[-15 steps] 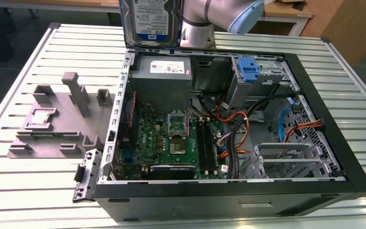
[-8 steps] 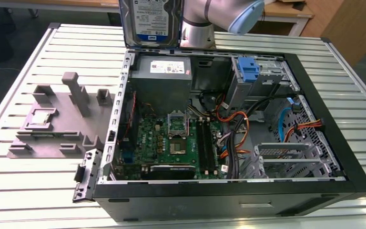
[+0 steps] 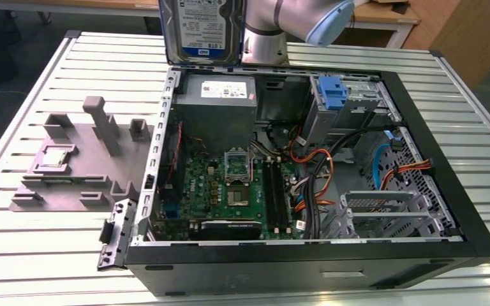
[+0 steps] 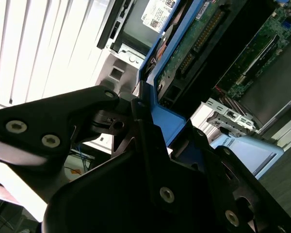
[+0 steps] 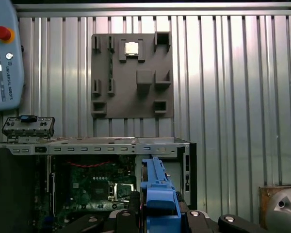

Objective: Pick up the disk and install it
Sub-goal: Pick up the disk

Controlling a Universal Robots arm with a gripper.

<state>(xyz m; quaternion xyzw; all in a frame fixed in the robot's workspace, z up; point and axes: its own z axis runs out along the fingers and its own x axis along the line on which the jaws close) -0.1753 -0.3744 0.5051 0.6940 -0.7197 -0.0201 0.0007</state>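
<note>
Across a slatted metal counter (image 3: 49, 242), an open case (image 3: 313, 264) laid on its side, panel off, innards facing up for access from above. Over its far edge, the arm (image 3: 288, 19).

On the exterior view's left, just beside the case, a grey fixture (image 3: 74, 166) of posts and pockets, evidently for parking parts within reach.

Inside the case, against the far wall, a grey power supply (image 3: 215, 102). Nearer, the motherboard (image 3: 228, 191), socket uncovered. Toward the exterior view's right, a bare metal cage (image 3: 390, 210) amid orange and blue cables. At the far corner, a blue bracket (image 3: 334, 95) standing in a bay.

Held aloft over the case's far edge, above the power supply and apparently clear of everything inside: the disk (image 3: 202, 29), upright, label toward the exterior camera. Likely carried edge-on so as to slide into a slot rather than drop in flat.

Gripper (image 5: 159, 208) at one end of the disk, jaws clamped on its blue carrier from both sides, as seen in both wrist views. Grip on the plastic rather than the green circuit board, judged a way of sparing the electronics. Picked up, then, but not yet installed; destination bay not determinable.

Smallest of all, a square chip (image 5: 131, 47) seated in a fixture pocket.
</note>
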